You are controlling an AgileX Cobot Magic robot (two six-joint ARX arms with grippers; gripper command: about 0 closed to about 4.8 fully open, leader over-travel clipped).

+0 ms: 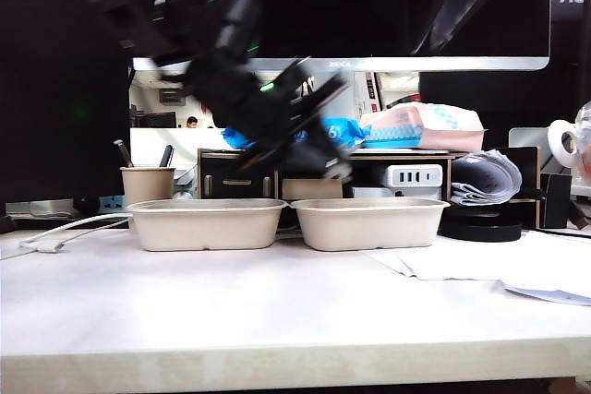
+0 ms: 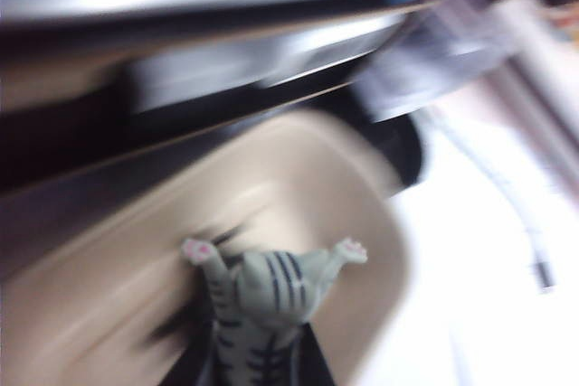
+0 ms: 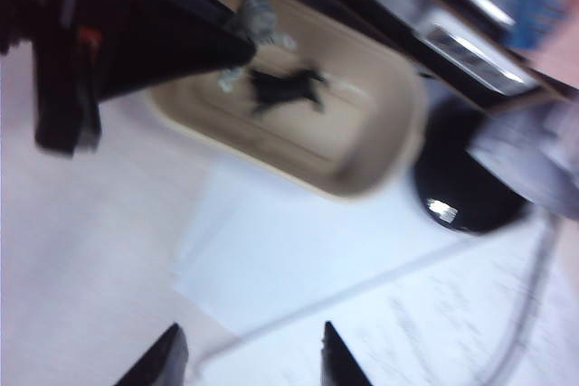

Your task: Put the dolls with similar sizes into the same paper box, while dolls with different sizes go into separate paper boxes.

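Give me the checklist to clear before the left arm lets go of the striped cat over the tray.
1. Grip: left gripper is shut on the grey striped doll: ok.
2. Position: the doll hangs over the inside of the right paper box, as the right wrist view shows: ok.
3. Contents: a black four-legged doll already lies in that box; size match is too blurred to judge: cannot tell.
4. Right gripper is open, empty, over white paper sheets, away from the box: ok.
5. Steadiness: both wrist views are smeared, so the arms look in motion: not ok.
6. Left paper box: its contents are hidden by its wall: cannot tell.
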